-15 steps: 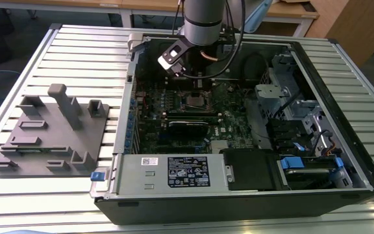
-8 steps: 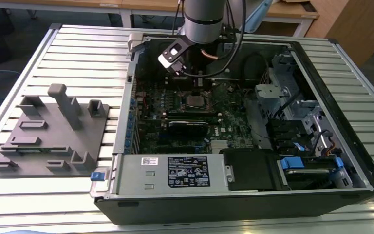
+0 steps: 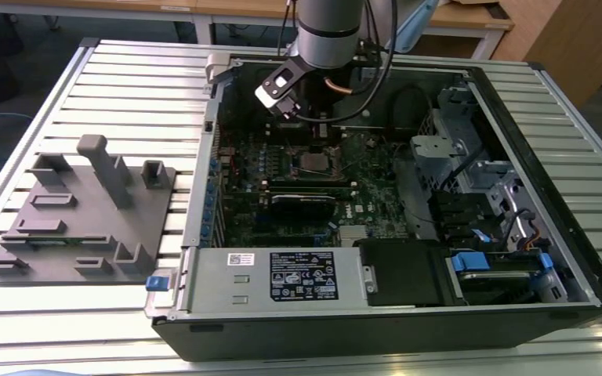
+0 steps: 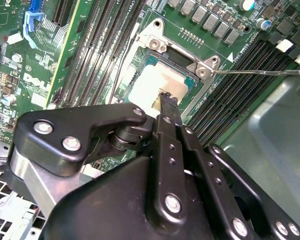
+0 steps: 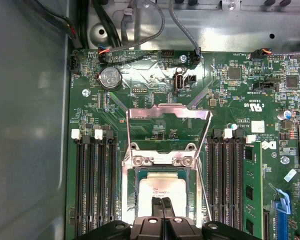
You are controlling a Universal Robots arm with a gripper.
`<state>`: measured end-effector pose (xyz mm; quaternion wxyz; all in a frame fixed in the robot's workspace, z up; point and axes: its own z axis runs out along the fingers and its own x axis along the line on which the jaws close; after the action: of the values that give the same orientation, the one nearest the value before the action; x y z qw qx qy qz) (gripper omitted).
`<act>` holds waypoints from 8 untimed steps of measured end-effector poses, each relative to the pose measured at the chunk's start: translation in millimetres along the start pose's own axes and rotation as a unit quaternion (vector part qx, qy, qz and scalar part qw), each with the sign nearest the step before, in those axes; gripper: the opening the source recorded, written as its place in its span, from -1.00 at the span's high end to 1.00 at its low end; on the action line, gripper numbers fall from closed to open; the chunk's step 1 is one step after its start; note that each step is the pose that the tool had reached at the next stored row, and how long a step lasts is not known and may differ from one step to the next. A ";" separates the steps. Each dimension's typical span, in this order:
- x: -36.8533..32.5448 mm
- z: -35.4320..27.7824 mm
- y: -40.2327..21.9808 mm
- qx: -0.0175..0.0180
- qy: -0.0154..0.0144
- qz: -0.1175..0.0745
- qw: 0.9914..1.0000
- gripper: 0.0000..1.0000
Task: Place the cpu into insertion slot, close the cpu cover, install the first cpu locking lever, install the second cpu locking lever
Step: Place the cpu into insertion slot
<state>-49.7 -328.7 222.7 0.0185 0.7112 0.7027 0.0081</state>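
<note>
Exterior view, just above centre: press closed hand (image 5: 163, 201) flat on cpu (image 5: 162, 186) seated in slot (image 3: 303, 164); avoid tilting; steer clear of raised cover (image 5: 169, 117) and loose lever (image 4: 260, 72).

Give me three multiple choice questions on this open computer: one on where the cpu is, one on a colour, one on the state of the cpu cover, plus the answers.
1. Where is the cpu?
A. In the insertion slot
B. Lifted clear above the slot
C. Leaning on the cpu cover

2. What colour is the circuit board?
A. Red
B. Green
C. White

3. How does the cpu cover stand?
A. Shut flat over the cpu
B. Swung open, off the cpu
C. Half shut, resting on the cpu

Answers:
1 A: in the first wrist view its silver top lies flat inside the slot's rim.
2 B: both wrist views show a green board.
3 B: the frame's window shows bare board beyond the slot, and the cpu lies uncovered.
</note>
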 end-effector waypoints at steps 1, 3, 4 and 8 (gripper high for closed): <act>0.0 0.0 0.0 0.000 0.000 0.000 1.000 0.80; 0.0 0.0 0.1 0.000 0.001 0.000 1.000 0.80; -0.1 0.0 0.1 0.000 0.001 0.000 1.000 0.80; -0.9 0.3 0.0 0.000 0.002 0.000 1.000 0.80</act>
<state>-49.7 -329.6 222.4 0.0168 0.7112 0.7027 0.0098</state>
